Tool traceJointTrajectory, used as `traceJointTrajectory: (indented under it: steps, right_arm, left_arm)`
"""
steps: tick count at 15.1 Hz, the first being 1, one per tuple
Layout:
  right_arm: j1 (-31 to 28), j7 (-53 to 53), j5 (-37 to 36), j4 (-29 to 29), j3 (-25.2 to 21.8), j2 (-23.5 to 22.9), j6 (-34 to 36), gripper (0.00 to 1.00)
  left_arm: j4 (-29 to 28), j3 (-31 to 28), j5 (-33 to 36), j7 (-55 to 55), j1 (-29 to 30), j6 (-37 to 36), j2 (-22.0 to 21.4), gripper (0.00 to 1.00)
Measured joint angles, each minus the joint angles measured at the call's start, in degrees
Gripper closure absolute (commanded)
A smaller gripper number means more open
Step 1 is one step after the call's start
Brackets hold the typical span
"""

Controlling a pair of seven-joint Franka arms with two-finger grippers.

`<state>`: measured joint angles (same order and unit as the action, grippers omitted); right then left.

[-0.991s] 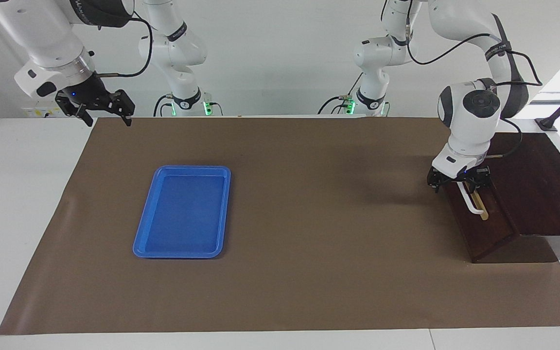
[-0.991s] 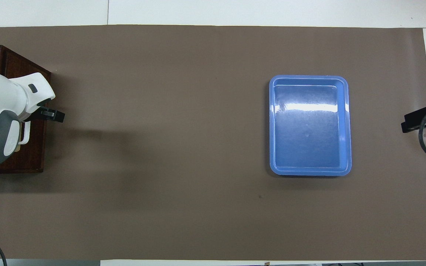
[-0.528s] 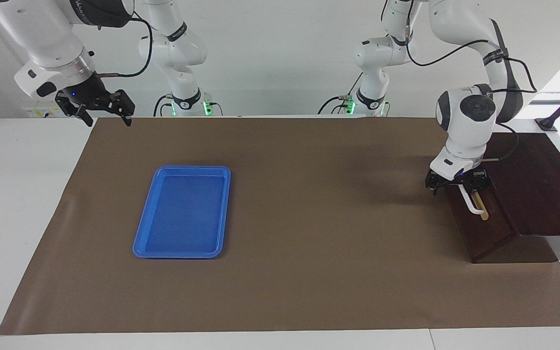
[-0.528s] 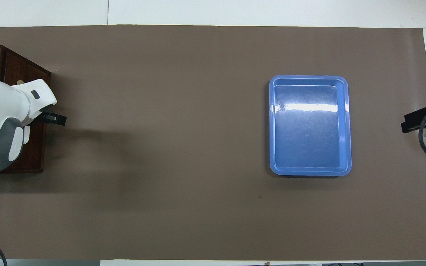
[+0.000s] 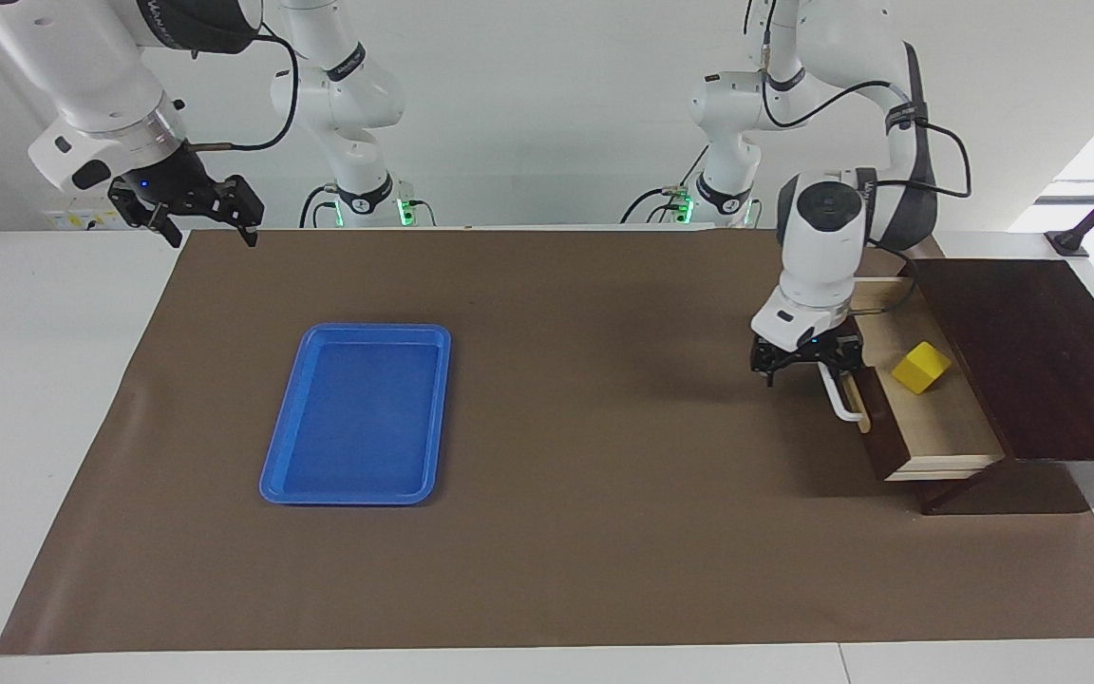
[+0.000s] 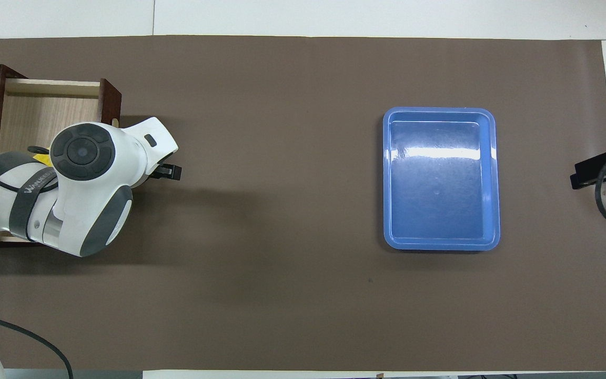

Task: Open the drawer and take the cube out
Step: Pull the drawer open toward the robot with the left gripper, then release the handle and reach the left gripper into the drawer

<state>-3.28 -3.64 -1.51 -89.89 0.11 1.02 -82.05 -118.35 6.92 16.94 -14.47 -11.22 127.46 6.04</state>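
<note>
Drawer (image 5: pixel 927 418) just slid out a good way compared to a moment ago, so the cube (image 5: pixel 922 368) is finally showing, sitting on the pale floor at the right of the facing frame. My left gripper (image 5: pixel 808 366) is at the white handle (image 5: pixel 841 399), fingers spread, hooking it rather than pinching. Right gripper (image 5: pixel 191 209) waits upper left, spread too. Blue tray (image 5: pixel 357 413) is well apart. My own wrist hangs over the drawer's front end, so I'd need to shift over.

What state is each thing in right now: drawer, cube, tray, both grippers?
drawer: pulled open, pale interior showing.
cube: lying inside the drawer, tilted, ungripped.
blue tray: flat on the mat, nothing in it.
left gripper: at the drawer's white handle, jaws wide.
right gripper: waiting open above the table's edge.
</note>
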Motion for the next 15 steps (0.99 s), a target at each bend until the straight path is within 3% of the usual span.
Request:
traceJointTrajectory:
  steps: [4,8,10,13,15]
  right_arm:
    - [0.0,0.0,0.0,0.0,0.0,0.0,0.0,0.0]
    - [-0.1,0.0,0.0,0.0,0.0,0.0,0.0,0.0]
    - [-0.1,-0.2,0.0,0.0,-0.1,0.0,0.0,0.0]
    - [-0.1,-0.2,0.0,0.0,-0.2,0.0,0.0,0.0]
    - [-0.1,-0.2,0.0,0.0,-0.3,0.0,0.0,0.0]
  left_arm:
    - [3.2,-0.5,-2.0,-0.4,0.1,-4.9,0.2,0.0]
    - [20.0,-1.1,-6.6,-4.4,0.8,-20.1,2.1,0.0]
    - [23.5,-1.6,-8.3,-5.6,4.9,-22.2,2.4,0.0]
    - [21.1,-2.0,-9.9,-5.7,13.6,-20.1,2.5,0.0]
    - [15.4,-2.0,-10.3,-5.8,16.1,-13.2,1.8,0.0]
